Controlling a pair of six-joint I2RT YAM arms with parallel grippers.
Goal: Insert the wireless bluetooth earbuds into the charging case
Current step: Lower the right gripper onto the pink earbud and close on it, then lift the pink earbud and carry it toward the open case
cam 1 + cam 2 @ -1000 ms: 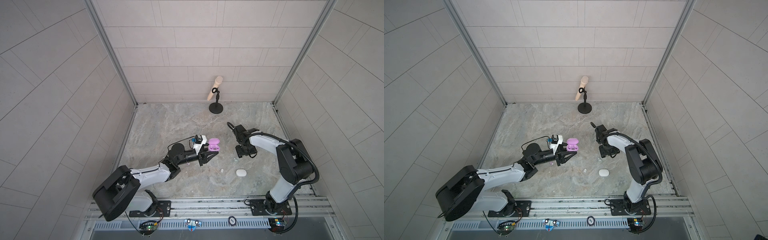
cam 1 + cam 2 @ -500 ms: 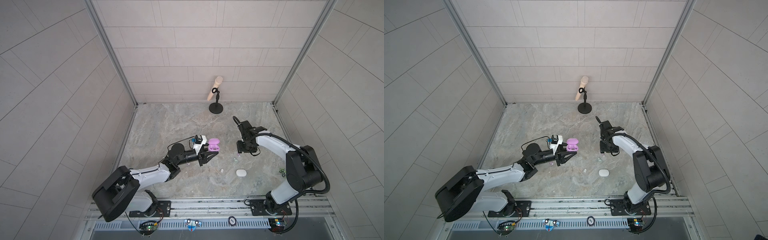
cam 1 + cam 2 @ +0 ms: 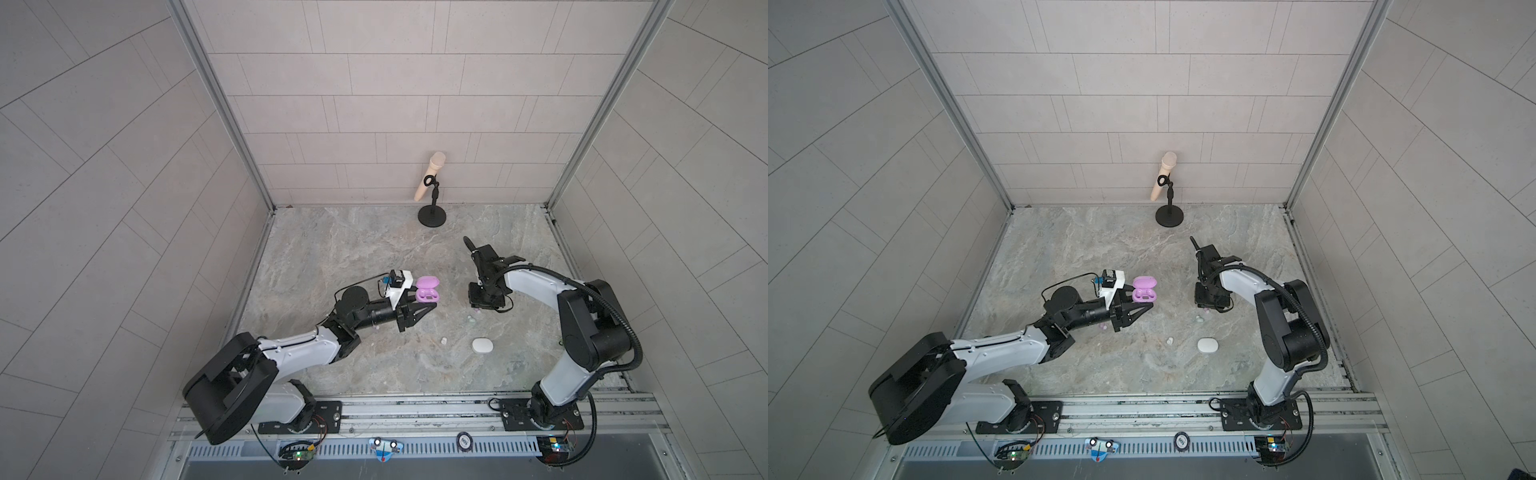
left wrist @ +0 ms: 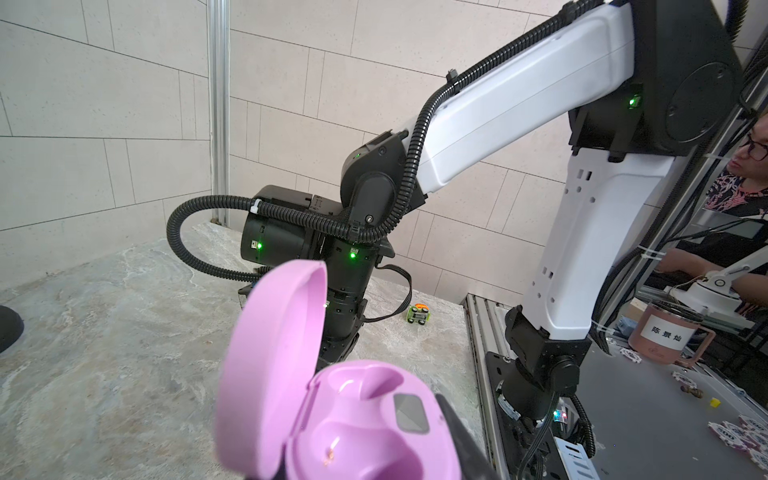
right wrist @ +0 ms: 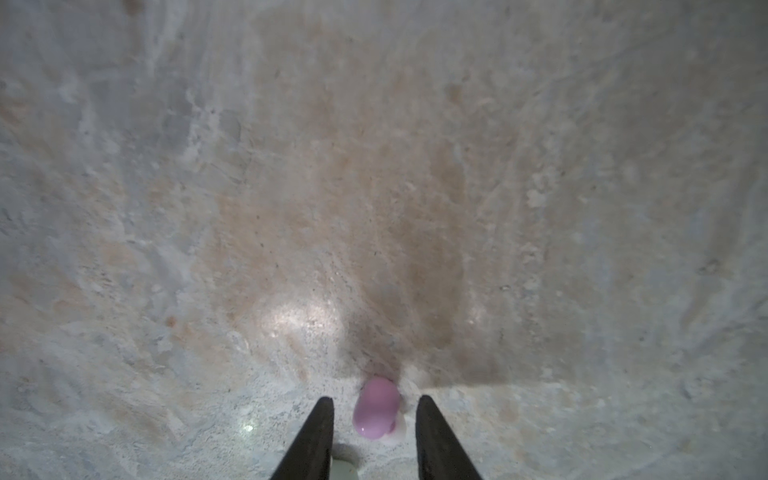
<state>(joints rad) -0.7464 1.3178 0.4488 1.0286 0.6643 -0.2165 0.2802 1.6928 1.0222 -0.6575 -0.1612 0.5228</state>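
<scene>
My left gripper (image 3: 424, 302) is shut on the lilac charging case (image 3: 428, 289), held above the table with its lid up. In the left wrist view both wells of the case (image 4: 365, 424) are empty, and one black finger (image 4: 461, 440) presses its side. My right gripper (image 3: 478, 306) points down at the table. In the right wrist view its open fingers (image 5: 322, 432) straddle a lilac earbud (image 5: 376, 409), with a gap on each side. A mint earbud (image 3: 471, 319) and a white earbud (image 3: 444, 340) lie nearby. Another lilac earbud (image 3: 1102, 327) lies by my left arm.
A closed white case (image 3: 482, 345) lies in front of the right gripper. A beige microphone on a black stand (image 3: 432, 195) is at the back wall. A small green-and-orange toy car (image 4: 419, 313) sits near the right arm's base. Metal rails (image 3: 415, 409) line the front edge.
My right arm's elbow has swung out to the right and the gripper has settled over the lilac earbud with its fingers drawing closer. The left arm and the case have stayed still.
</scene>
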